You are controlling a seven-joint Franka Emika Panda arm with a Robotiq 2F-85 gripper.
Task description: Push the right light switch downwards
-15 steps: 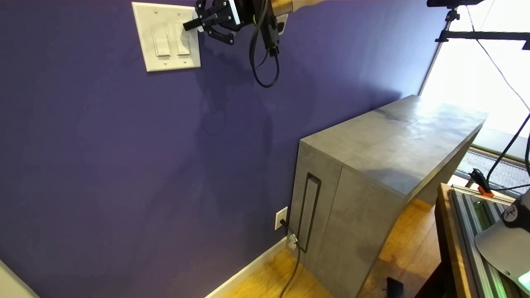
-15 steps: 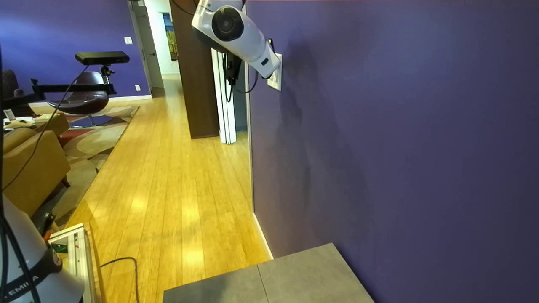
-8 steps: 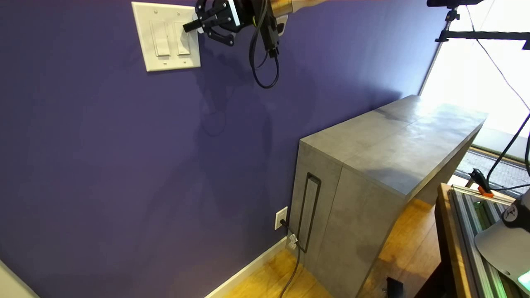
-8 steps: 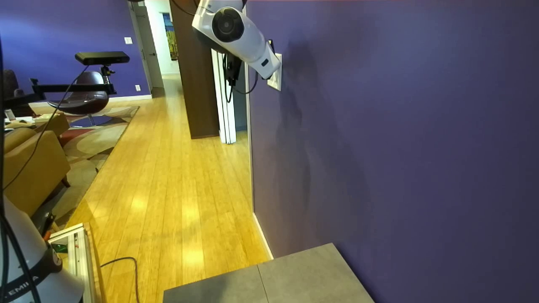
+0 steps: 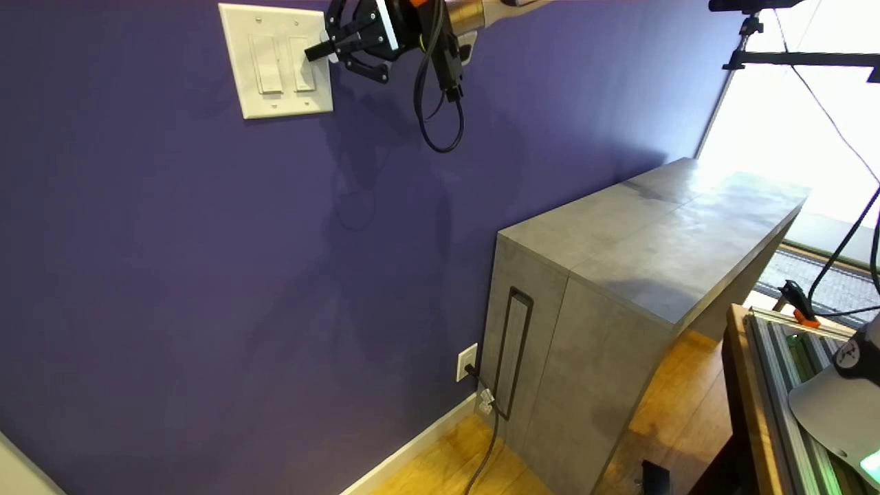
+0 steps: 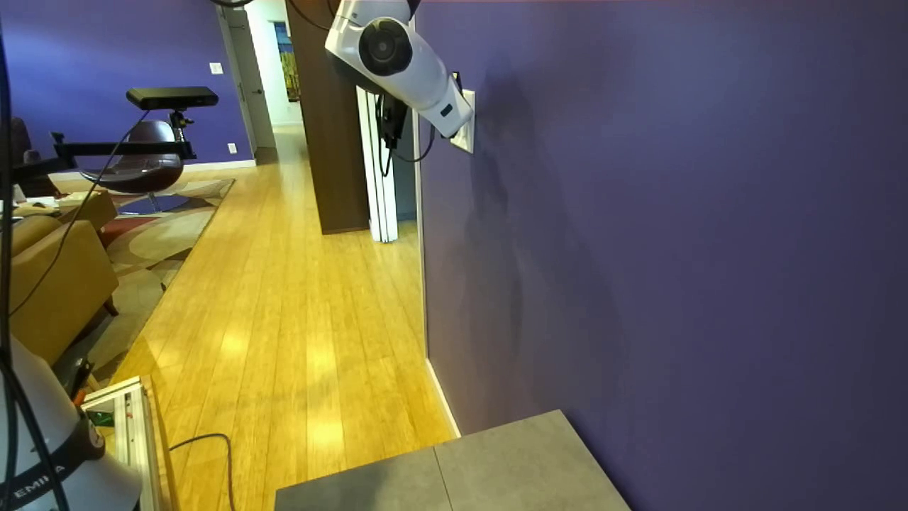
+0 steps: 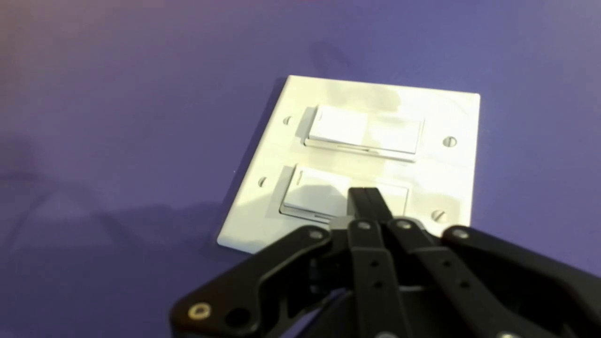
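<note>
The white double wall plate [image 5: 244, 69] is on the purple wall and also shows in the wrist view [image 7: 277, 150]. The right light switch [image 5: 303, 75] is its right-hand rocker; it is the lower rocker in the rotated wrist view [image 7: 317, 190]. The left-hand rocker [image 5: 267, 65] is uncovered. My gripper [image 5: 308, 53] is shut with nothing between its fingers. Its tips [image 7: 364, 191] are over the middle of the right rocker and cover part of it. I cannot tell if they touch it. In an exterior view, the arm hides most of the plate [image 6: 464, 138].
A grey desk [image 5: 598, 234] stands along the wall to the right and lower. A small wall outlet [image 5: 467, 362] with a plugged cable is beside it. The robot's base is on a wooden stand [image 5: 739, 330]. A camera on a bar [image 6: 172, 98] stands further off.
My gripper and arm have moved slightly down, so the fingertips are lower along the right rocker. The fingers stay shut. I see no clear change in the rocker.
</note>
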